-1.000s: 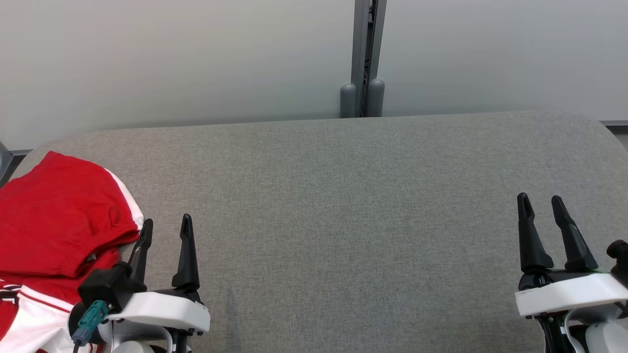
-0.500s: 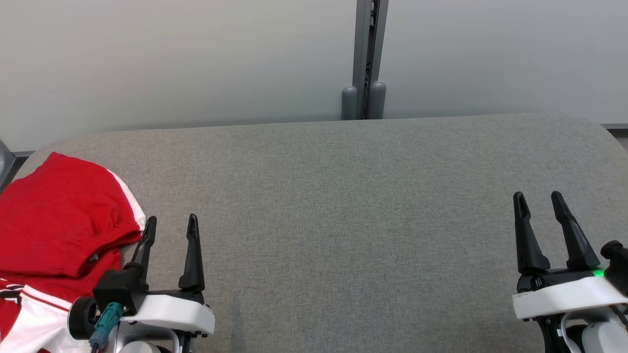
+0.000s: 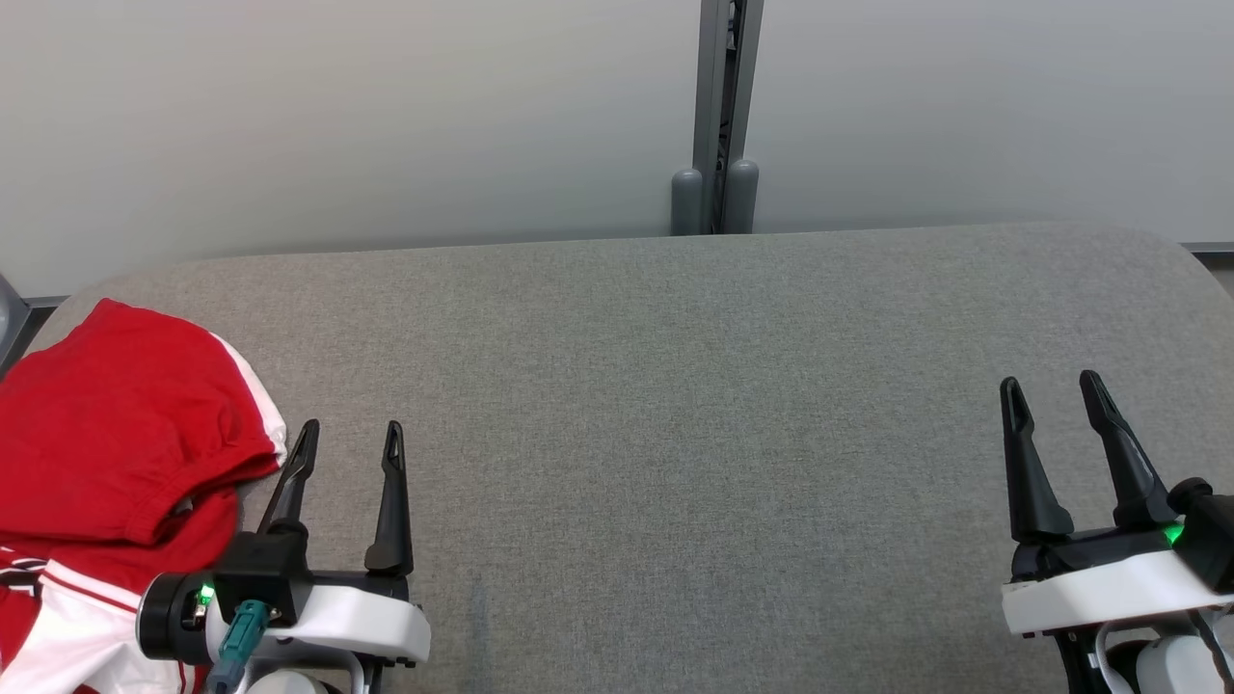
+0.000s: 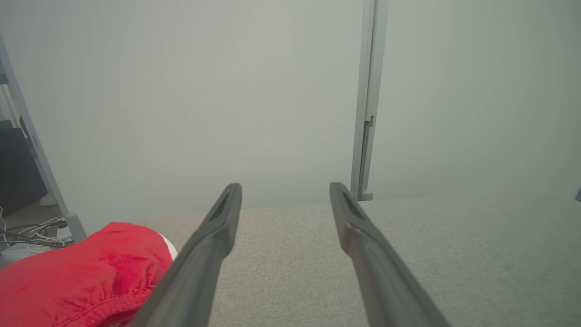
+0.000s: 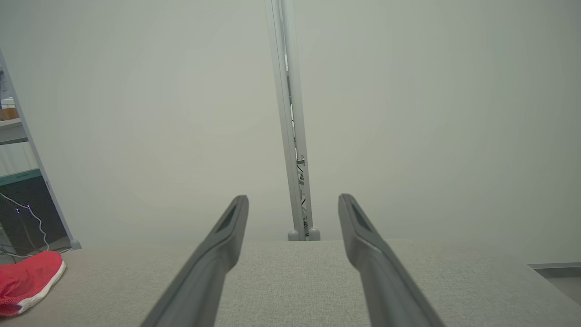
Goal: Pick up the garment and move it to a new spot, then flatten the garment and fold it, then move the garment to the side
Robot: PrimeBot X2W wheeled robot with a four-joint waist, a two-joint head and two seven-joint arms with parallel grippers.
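Behind grey table, pale wall panels

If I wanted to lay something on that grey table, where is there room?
Nearly all of the grey table is bare: the wide stretch between the left gripper and the right gripper, back to the wall post. The crowded part is the left end, where the red and white garment lies bunched beside the left gripper.
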